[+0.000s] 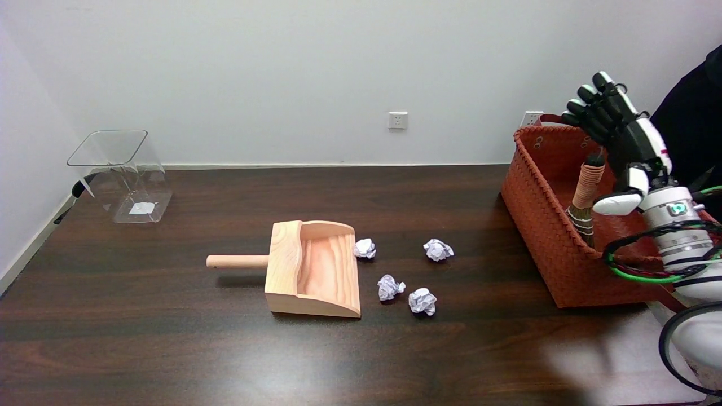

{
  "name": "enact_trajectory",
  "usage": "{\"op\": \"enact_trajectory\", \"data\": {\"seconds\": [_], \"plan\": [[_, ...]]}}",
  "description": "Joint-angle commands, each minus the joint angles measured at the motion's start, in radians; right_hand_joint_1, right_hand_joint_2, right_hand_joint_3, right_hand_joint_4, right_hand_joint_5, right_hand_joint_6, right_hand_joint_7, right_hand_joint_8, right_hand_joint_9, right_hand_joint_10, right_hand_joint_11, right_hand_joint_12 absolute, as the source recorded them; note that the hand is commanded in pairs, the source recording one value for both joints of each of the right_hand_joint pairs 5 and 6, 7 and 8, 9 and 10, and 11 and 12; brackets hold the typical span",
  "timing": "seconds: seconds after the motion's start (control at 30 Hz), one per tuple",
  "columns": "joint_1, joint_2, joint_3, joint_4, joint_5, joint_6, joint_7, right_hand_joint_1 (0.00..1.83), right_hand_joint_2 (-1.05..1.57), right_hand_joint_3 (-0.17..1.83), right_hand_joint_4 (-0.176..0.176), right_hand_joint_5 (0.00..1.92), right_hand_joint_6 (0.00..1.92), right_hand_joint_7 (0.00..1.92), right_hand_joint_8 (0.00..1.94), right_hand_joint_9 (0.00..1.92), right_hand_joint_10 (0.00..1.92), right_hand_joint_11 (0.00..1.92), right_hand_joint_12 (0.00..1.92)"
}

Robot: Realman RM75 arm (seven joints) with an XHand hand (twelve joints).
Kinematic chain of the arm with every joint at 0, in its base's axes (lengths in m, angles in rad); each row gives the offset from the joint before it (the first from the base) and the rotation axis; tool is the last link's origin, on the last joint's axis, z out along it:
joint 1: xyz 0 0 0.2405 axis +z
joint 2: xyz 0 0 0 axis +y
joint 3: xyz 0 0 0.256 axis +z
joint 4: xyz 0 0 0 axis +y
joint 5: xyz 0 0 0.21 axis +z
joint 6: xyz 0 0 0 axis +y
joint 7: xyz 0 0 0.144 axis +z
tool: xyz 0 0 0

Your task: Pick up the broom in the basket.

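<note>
The fingers are spread and held apart, dark tips pointing up and to the left, with the white thumb jutting out lower down toward the broom. Nothing is between them: the right hand is empty and hangs above the basket's inner space, just to the right of the broom's handle top. Whether the thumb touches the handle cannot be told from this view; a thin gap seems to remain.

The broom stands tilted in the basket, its cord-wrapped handle rising above the rim and its dark bristles down inside. The basket sits at the table's right end.

By my reading, the step in hand is the approach: the hand is at the handle's level but no grip is made. The next move calls for sliding the palm left until the handle lies between thumb and fingers, then curling them around the wrapped part below the black cap. After that, a lift mostly along the handle's lean should free the bristles without dragging the basket wall.

Further out on the table lie a wooden dustpan, four paper balls near its mouth, and a clear bin at the far left. An outlet is on the wall.
</note>
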Motion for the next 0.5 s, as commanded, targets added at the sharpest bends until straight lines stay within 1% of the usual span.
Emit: {"op": "enact_trajectory", "data": {"seconds": [0.03, 0.23, 0.33, 0.5], "plan": [[0.119, 0.012, -0.156, 0.157, 0.032, -0.041, 0.163, 1.19, -0.9, 1.04, 0.0, 0.07, 0.07, 0.21, 0.21, 0.34, 0.34, 0.42, 0.42], [0.119, 0.008, -0.161, 0.179, 0.032, -0.011, 0.19, 1.16, -0.87, 1.03, 0.0, 0.07, 0.07, 0.25, 0.25, 0.37, 0.37, 0.45, 0.45], [0.118, 0.008, -0.169, 0.172, 0.032, 0.003, 0.195, 1.13, -0.84, 1.0, 0.0, 0.07, 0.07, 0.28, 0.28, 0.4, 0.4, 0.48, 0.48], [0.116, -0.005, -0.187, 0.162, 0.032, 0.026, 0.227, 1.14, -0.74, 0.93, 0.0, 0.09, 0.09, 0.34, 0.34, 0.45, 0.45, 0.53, 0.53]]}}
